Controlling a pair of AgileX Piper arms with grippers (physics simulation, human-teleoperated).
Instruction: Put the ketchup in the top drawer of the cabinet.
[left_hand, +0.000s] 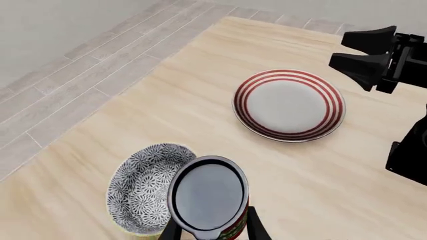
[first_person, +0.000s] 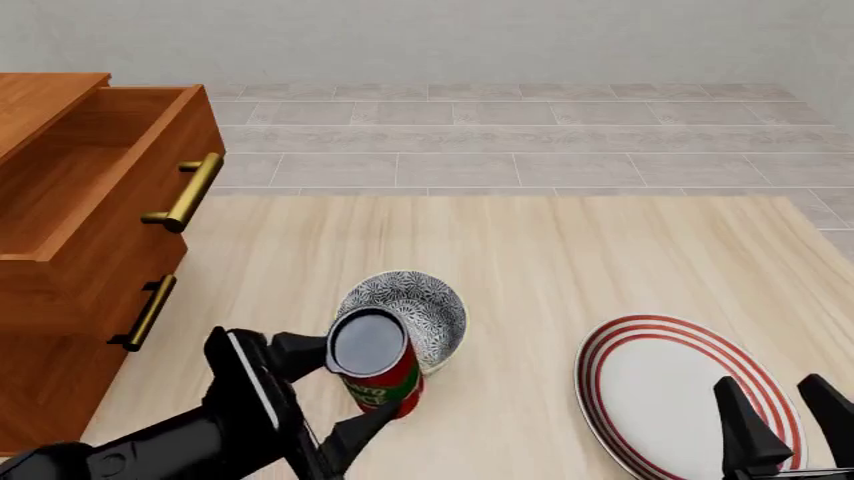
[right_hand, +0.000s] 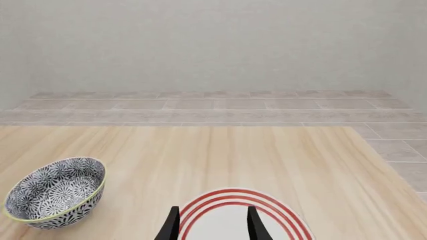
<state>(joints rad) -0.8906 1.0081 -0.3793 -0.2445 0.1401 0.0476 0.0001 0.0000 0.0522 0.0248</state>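
The ketchup (first_person: 375, 362), a red-labelled can with a dark glossy top, leans slightly just in front of the patterned bowl (first_person: 416, 305). My left gripper (first_person: 350, 388) is shut on it, one finger on each side. In the left wrist view the ketchup (left_hand: 208, 197) fills the space between the fingers (left_hand: 256, 227). The cabinet (first_person: 60, 345) stands at the left, and its top drawer (first_person: 94, 190) is pulled out and open. My right gripper (first_person: 771, 400) hovers open over the striped plate (first_person: 667, 385), holding nothing.
The blue-grey bowl (left_hand: 148, 186) sits right behind the can. The red-ringed plate (right_hand: 235, 220) lies under the right gripper (right_hand: 212, 227). The lower drawer front (first_person: 80, 330) is closed. Tiled floor lies beyond the table's far edge.
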